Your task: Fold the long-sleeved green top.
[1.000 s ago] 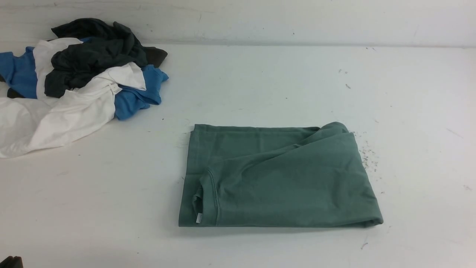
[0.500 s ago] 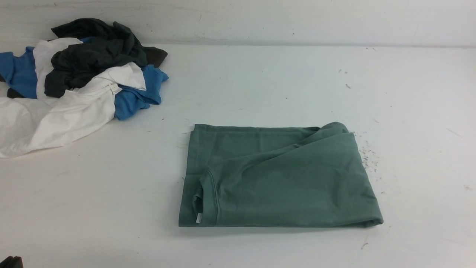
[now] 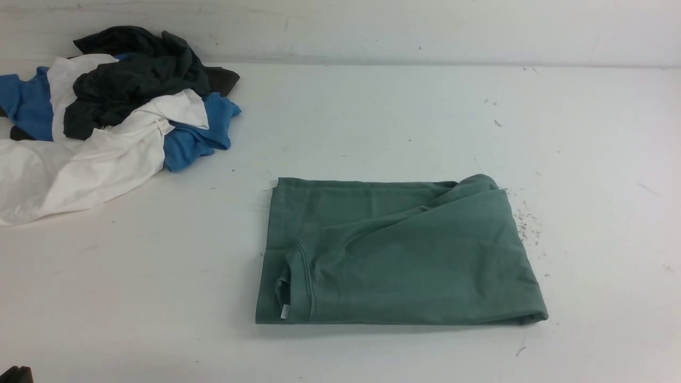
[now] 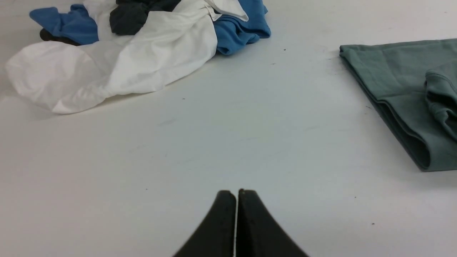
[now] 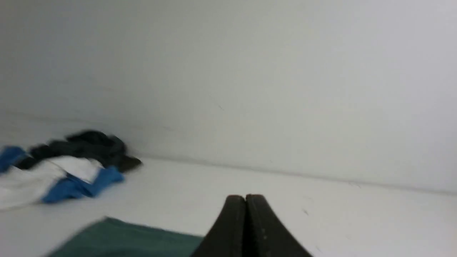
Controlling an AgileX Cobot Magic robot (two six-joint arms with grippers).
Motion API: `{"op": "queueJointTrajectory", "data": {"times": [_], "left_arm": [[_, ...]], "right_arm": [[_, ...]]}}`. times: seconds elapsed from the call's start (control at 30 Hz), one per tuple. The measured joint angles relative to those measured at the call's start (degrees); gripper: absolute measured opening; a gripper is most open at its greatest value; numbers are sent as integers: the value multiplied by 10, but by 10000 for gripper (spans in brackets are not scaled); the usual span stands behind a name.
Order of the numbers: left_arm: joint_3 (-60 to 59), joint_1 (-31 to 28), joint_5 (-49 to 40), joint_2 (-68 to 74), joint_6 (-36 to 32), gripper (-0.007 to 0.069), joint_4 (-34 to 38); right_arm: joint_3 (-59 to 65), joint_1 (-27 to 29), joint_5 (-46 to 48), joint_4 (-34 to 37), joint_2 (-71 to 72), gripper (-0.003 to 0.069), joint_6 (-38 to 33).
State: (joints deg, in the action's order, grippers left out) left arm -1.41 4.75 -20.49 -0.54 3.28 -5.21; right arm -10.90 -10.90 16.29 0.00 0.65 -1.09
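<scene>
Nothing has moved since a second ago, same layout. The green long-sleeved top [image 3: 399, 255] lies folded into a flat rectangle in the middle of the white table [image 3: 372, 117], neckline at its left edge, with a small white label [image 3: 284, 312] too tiny to read. Lots of bare table around it on every side; the pile of white, blue and dark grey clothes [image 3: 106, 117] sits well apart at far left. Left gripper [image 4: 236, 194] and right gripper [image 5: 245, 198] are both pressed together, holding nothing.
</scene>
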Motion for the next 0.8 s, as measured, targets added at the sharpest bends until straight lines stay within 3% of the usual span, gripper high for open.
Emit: {"op": "queueJointTrajectory", "data": {"times": [0.17,0.27,0.8], "left_arm": [[0,0,0,0,0,-4,0],[0,0,0,0,0,-4,0],[0,0,-1,0,0,-4,0]], "right_arm": [[114,111,12,0,0,-15,0],[123,147,48,0,0,-15,0],[122,156,51,0,0,-15,-1]]}}
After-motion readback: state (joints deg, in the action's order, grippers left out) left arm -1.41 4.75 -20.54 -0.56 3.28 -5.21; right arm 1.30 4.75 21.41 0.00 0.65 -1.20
